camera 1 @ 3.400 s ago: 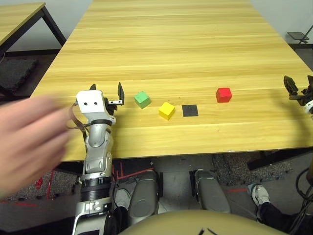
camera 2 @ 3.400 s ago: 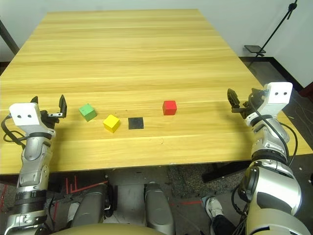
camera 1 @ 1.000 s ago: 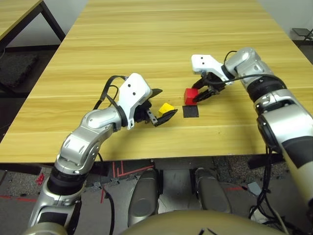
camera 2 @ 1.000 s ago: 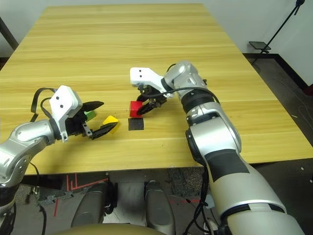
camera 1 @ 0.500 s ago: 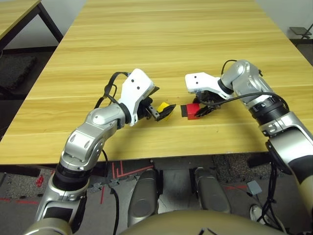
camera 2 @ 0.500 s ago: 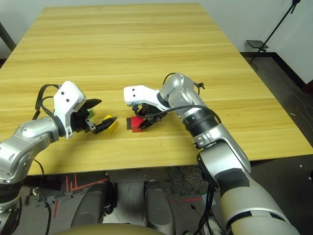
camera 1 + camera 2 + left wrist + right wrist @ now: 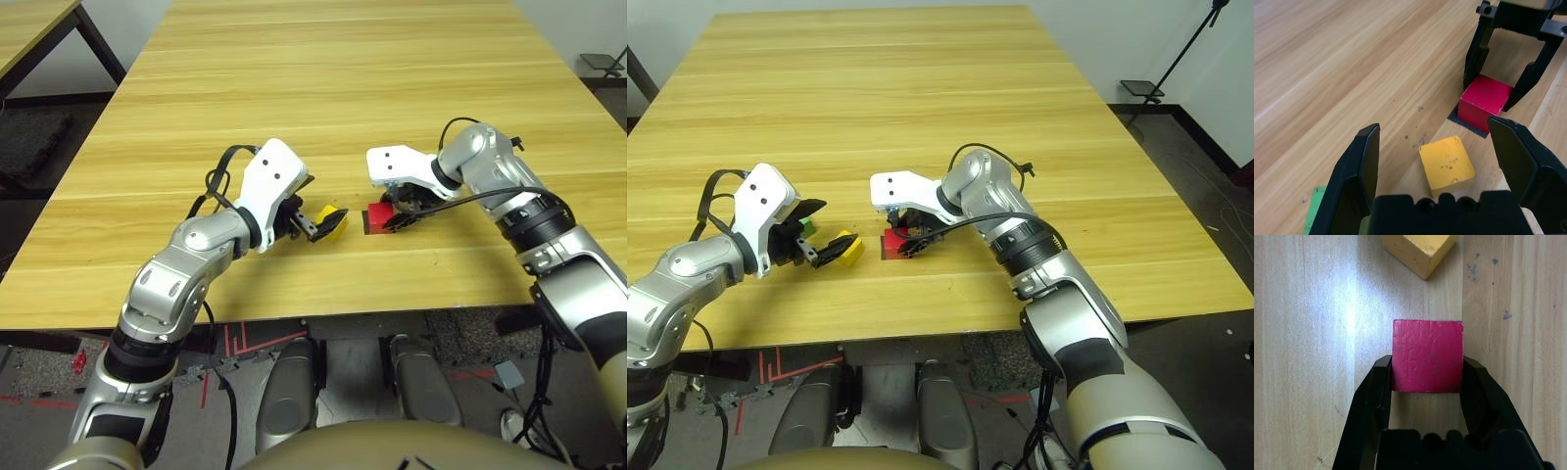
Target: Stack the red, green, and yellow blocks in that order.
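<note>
The red block (image 7: 1427, 355) rests on the flat black patch (image 7: 1464, 125) near the table's front middle. My right gripper (image 7: 386, 213) is opening around it, one finger on each side. Just left of it the yellow block (image 7: 1446, 165) lies on the wood. My left gripper (image 7: 1434, 129) is open, its fingers standing wide in the air above the yellow block without touching it. The green block (image 7: 1313, 218) sits behind the left gripper, mostly hidden by it; a green sliver of it (image 7: 804, 227) shows in the right eye view.
The wooden table (image 7: 343, 88) stretches bare beyond the blocks. Its front edge (image 7: 392, 308) runs close below both grippers. A second table (image 7: 34, 29) stands off to the far left.
The right gripper has brought the red block from the right side to the black patch, nudging it slightly back in the last half second. The left gripper moved in over the yellow block. A person's hand left.
</note>
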Available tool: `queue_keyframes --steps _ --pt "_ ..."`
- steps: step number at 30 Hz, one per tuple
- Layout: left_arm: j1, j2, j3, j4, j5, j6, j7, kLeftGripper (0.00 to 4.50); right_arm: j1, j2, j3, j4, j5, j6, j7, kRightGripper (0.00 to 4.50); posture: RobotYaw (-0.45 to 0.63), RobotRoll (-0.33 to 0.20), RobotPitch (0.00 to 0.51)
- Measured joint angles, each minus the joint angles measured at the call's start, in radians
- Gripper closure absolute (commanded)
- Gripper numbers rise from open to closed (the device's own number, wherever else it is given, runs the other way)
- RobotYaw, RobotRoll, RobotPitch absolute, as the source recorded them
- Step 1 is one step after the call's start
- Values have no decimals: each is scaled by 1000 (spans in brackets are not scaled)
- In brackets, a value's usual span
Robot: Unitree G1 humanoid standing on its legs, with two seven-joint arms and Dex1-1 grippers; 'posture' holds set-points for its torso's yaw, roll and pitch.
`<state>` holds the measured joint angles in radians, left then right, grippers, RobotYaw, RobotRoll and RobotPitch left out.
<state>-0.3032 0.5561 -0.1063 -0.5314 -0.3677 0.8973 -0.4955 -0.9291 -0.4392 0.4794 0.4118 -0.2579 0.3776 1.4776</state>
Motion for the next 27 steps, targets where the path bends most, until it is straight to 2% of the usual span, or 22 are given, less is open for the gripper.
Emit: queue_keyframes --steps 2,4,6,10,12,17,21,27 --pt "0 -5 7 -9 -7 43 11 0 3 -1 -1 31 13 -34 -6 667 457 -212 107" --pt "0 -26 20 -13 -17 78 32 0 1 -1 -17 64 47 -55 -8 73 451 -210 109" --pt "0 -33 33 -8 -10 77 48 0 -11 -4 -53 95 89 -57 0 27 442 -208 108" --pt "10 66 48 76 53 -41 25 0 -92 -69 -167 107 205 8 49 27 420 -204 104" --pt "18 78 61 135 76 -91 13 0 -113 -109 -218 88 245 60 59 27 396 -201 100" --pt "22 106 40 269 130 -235 -53 0 -103 -164 -240 18 291 146 61 27 352 -194 91" --pt "5 101 15 371 169 -324 -99 0 -74 -190 -261 -48 324 204 39 27 320 -191 85" --pt "-49 55 -32 516 207 -413 -156 0 -35 -207 -275 -143 372 284 -19 27 285 -190 79"
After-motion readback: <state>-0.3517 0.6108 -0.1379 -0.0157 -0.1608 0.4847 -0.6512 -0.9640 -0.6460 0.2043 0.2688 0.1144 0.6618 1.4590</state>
